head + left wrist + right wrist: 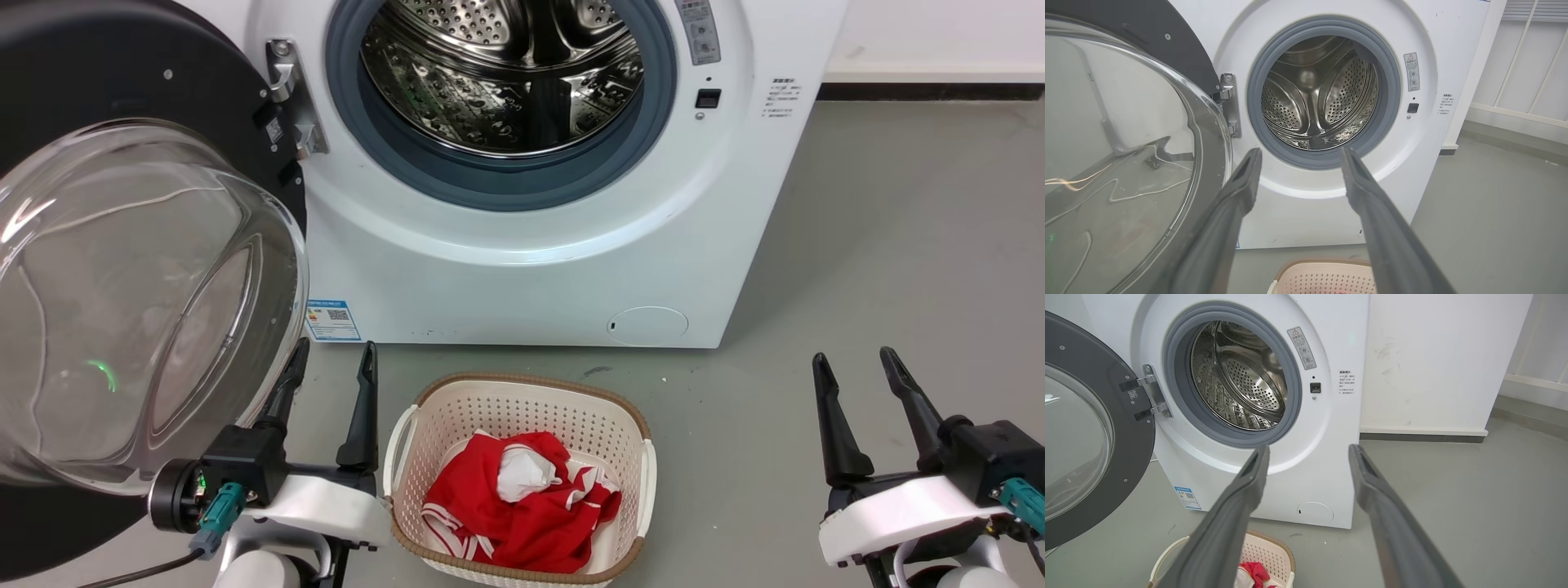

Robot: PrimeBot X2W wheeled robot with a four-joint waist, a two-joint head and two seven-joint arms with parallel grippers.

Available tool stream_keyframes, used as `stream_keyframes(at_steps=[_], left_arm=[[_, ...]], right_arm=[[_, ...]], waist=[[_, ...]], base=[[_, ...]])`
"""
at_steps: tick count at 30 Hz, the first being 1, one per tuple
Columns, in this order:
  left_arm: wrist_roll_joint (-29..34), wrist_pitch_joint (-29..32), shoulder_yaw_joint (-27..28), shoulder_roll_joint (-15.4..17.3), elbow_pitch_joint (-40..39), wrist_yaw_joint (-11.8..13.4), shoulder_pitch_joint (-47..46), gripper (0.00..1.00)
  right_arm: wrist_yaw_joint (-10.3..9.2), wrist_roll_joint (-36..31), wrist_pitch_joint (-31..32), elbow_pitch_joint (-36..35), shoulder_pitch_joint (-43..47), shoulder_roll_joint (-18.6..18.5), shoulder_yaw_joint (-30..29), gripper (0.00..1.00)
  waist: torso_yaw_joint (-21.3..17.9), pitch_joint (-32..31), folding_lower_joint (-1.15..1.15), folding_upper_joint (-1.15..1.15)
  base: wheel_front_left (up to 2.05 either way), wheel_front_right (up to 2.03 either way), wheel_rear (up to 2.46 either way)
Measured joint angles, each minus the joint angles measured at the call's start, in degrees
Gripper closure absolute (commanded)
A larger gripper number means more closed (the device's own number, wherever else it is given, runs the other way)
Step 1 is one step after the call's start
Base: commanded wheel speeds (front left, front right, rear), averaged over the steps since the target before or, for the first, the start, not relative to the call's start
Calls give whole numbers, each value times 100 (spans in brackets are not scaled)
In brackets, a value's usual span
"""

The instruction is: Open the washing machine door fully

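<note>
- Washing machine door (pixel 139 286) is found swung wide open on its hinge (pixel 290 98), at 9 o'clock in the head view. Its inner face, a bulging clear glass bowl ringed by a black rim, is turned toward the camera.
- The washing machine (pixel 531 261) is located at 12 o'clock in the head view, standing on the grey floor (pixel 898 245). The perforated steel drum (pixel 498 73) is exposed inside the blue-grey gasket (pixel 490 184).
- A blue sticker (pixel 332 319) is fitted at 7 o'clock on the machine front, and a round cap (pixel 647 325) at 5 o'clock.
- The left claw (pixel 335 347) is seen at 7 o'clock in the head view. Its fingers are spread apart and nothing is held between them. One finger is partly overlapped by the edge of the glass bowl; contact cannot be confirmed.
- In the left wrist view, the door (pixel 1126 163) is shown at 9 o'clock and the drum opening at 12 o'clock, above the fingertips.
- The right claw (pixel 853 357) is seen at 5 o'clock in the head view. It is likewise spread and empty, and is kept well apart from the machine and the door.
- In the right wrist view, the door (pixel 1081 433) is shown at 9 o'clock, joined by the hinge at the 9 o'clock edge of the opening.
- A white basket (pixel 522 382) with a brown rim is set on the floor at 6 o'clock, between the two claws and near the machine front. A red and white garment (pixel 522 506) is contained in it.
</note>
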Motion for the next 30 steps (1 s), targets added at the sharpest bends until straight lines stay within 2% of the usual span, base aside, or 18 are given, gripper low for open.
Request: stream_keyframes(at_steps=[10,30], left_arm=[[168,-75,66,100,7,243,52,0],[114,-144,93,132,25,298,155,0]], right_arm=[[1,29,2,4,35,0,-19,0],[1,132,-51,78,29,0,12,0]], waist=[[-122,-3,0,0],[-110,30,0,0]], base=[[0,0,0],[0,0,0]])
